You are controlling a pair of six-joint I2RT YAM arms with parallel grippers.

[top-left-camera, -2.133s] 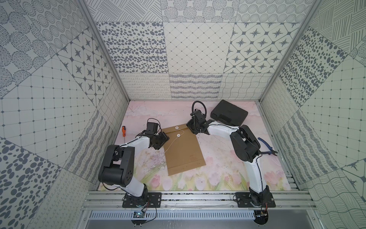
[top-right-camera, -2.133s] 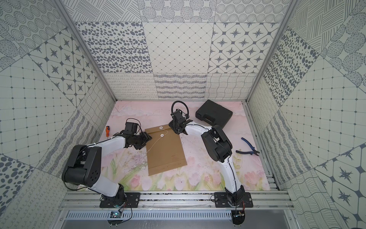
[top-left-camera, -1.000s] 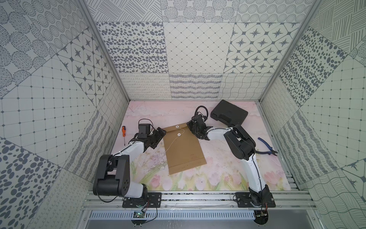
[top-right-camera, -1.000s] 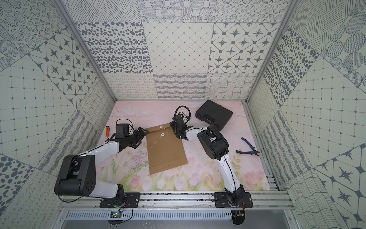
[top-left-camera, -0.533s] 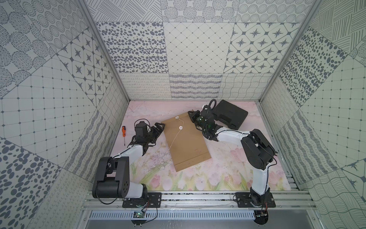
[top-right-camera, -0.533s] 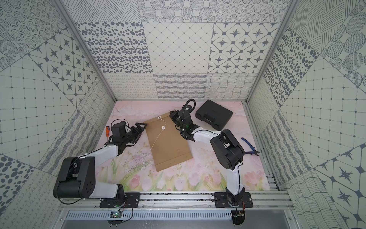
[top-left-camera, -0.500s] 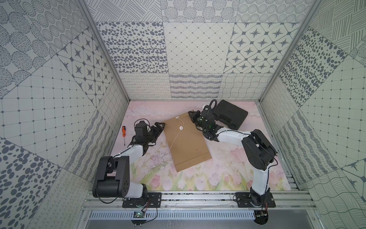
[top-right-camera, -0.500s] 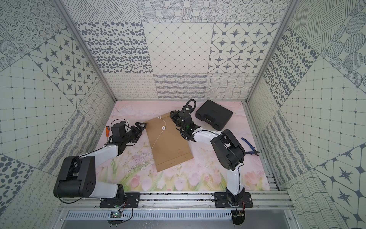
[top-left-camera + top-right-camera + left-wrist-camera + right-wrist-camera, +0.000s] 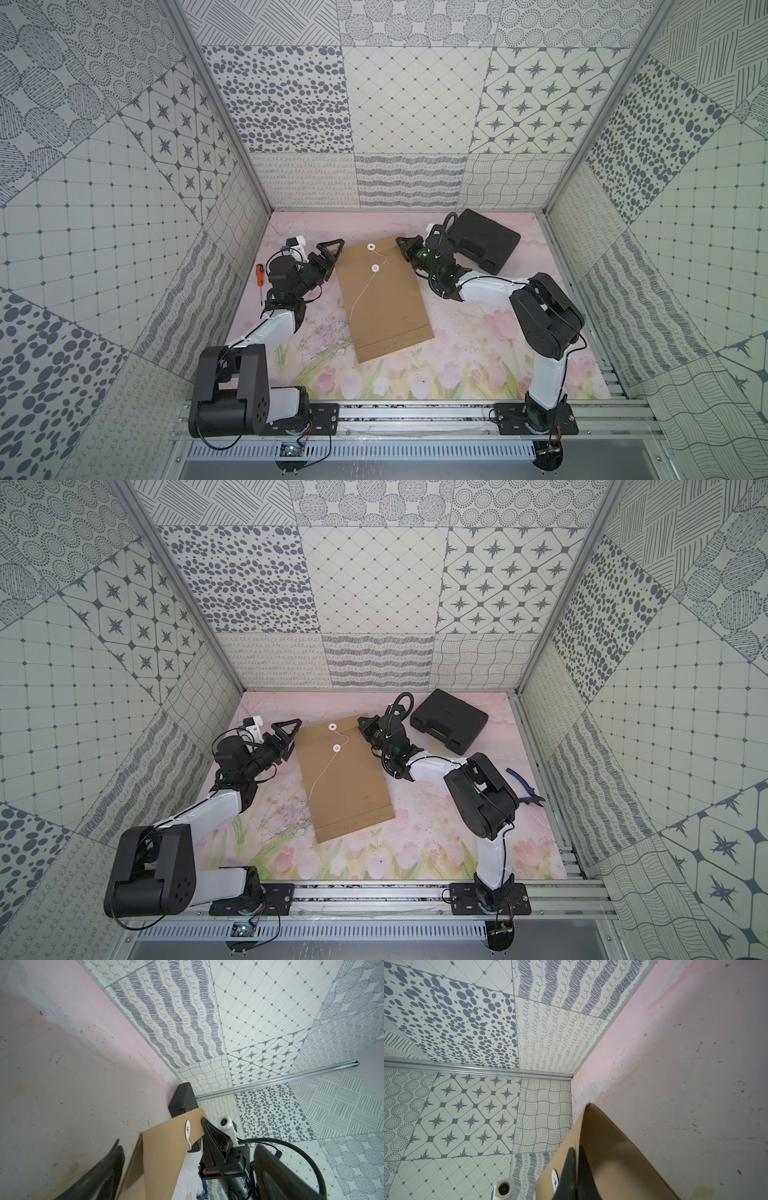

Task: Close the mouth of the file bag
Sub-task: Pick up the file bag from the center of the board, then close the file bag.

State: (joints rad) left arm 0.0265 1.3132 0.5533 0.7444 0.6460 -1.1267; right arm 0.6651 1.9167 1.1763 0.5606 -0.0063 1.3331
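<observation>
Both top views: flat rectangular brown kraft-paper file bag [image 9: 384, 307] [image 9: 347, 783] at centre of pink floral surface [image 9: 457, 353], mouth end toward 12 o'clock, thin white string [image 9: 360, 292] loose on face; left tool [image 9: 333, 258] [image 9: 289, 734] spread, just beside bag's 10 o'clock corner; right tool [image 9: 401, 242] [image 9: 363, 722] pressed together, pinching flap at 1 o'clock corner.
Left wrist: flap raised off surface, white round button disc [image 9: 188, 1127] on it.
Right wrist: right tool clamps curled flap edge.
</observation>
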